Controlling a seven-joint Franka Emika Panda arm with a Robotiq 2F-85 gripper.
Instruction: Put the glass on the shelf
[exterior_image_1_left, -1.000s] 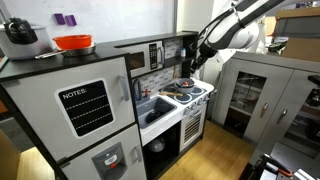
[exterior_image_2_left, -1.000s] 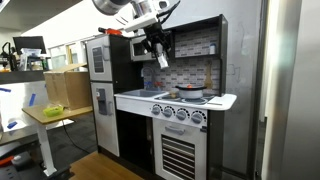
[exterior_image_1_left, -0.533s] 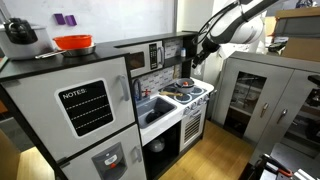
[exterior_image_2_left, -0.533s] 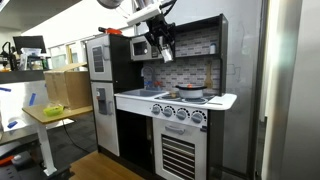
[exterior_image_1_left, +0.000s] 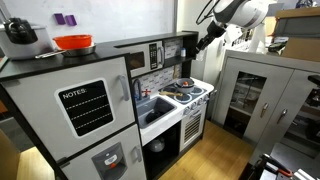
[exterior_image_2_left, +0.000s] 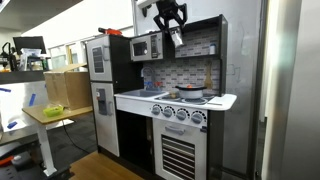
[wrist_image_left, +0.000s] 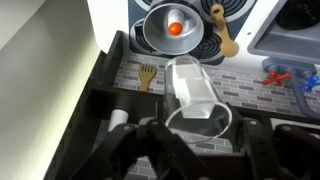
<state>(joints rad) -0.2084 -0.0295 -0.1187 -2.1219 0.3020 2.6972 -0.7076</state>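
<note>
The black end effector (exterior_image_2_left: 173, 28) is clamping the clear, smooth drinking glass (exterior_image_2_left: 177, 38) by opposite walls, dangling it at its 6 o'clock just before the dark grey flat-topped hutch shelf (exterior_image_2_left: 205, 18), likely a light, rigid, slippery, breakable load.

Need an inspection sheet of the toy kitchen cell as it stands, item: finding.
Surface: shelf dark, flat-topped, joined to microwave.
Job's things: glass clear, held in the air, not yet on the shelf.
Clutter: pan holding an orange item on the stove; wooden spoon beside it; red bowl on the fridge top.
Grippers: gripper shut on the glass.
Cables: black one on the floor near the desk.
Surroundings: grey cabinet with glass doors beside the kitchen.
</note>
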